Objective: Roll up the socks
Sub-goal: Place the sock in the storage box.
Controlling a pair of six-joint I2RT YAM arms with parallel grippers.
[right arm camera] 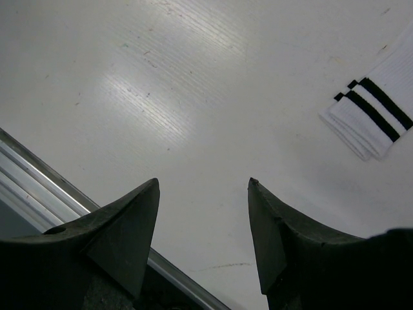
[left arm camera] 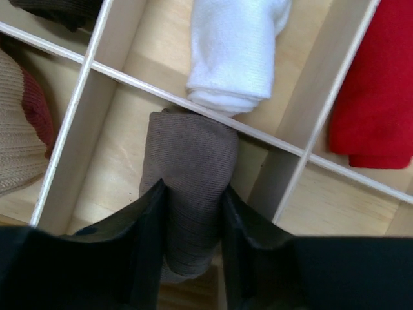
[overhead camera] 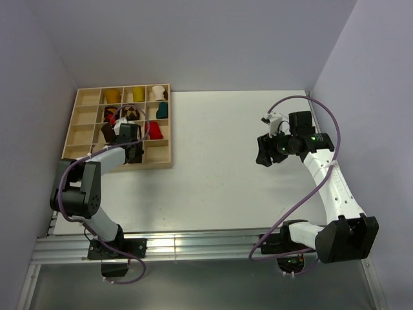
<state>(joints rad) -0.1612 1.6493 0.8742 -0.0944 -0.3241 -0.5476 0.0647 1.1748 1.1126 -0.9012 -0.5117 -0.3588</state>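
Observation:
My left gripper [left arm camera: 193,194] is opening around a rolled grey-brown sock [left arm camera: 190,161]. The sock lies in a compartment of the wooden divider tray [left arm camera: 77,103] and its far end touches the divider. In the top view this gripper [overhead camera: 124,134] is over the tray [overhead camera: 155,161] at the back left. My right gripper [right arm camera: 203,184] is open and empty above the bare white table. A pale cream sock with dark-striped cuff [right arm camera: 374,113] lies flat to its right. In the top view that sock [overhead camera: 271,119] peeks out behind the right gripper [overhead camera: 263,155].
Neighbouring compartments hold a white roll [left arm camera: 235,51], a red roll [left arm camera: 381,97], a tan-and-maroon roll [left arm camera: 19,129] and a dark one [left arm camera: 58,10]. More coloured rolls fill the tray's far rows [overhead camera: 135,95]. The metal rail [right arm camera: 39,181] marks the table's near edge.

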